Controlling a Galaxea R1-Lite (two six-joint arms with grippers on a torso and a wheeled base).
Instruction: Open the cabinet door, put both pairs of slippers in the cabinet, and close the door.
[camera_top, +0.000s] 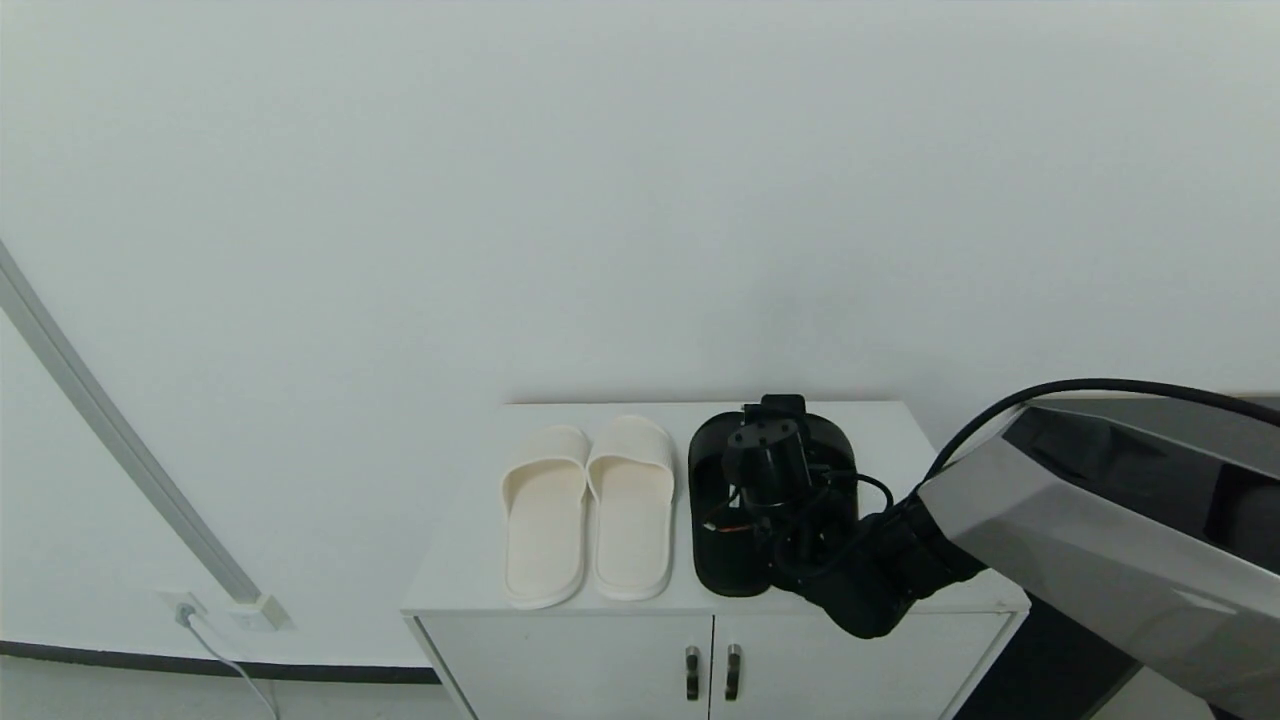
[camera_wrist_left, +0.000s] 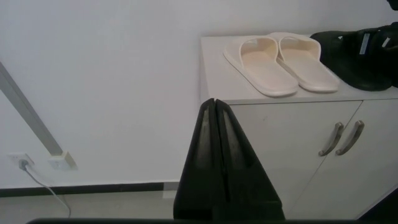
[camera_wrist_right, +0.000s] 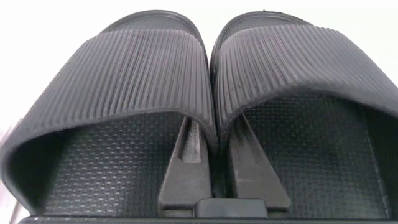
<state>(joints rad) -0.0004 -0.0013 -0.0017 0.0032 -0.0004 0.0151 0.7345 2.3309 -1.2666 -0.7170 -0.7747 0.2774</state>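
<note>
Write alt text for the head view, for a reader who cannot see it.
The right gripper is down on a pair of black slippers on top of a white cabinet, with a pair of cream slippers beside them. The cabinet's two doors are closed, and a plain white wall stands behind.

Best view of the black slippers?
Right wrist view: black slippers close up, straps and footbeds plain, right gripper clamping their inner edges. Head view: arm covers part. Left wrist view: cut off at the edge.
</note>
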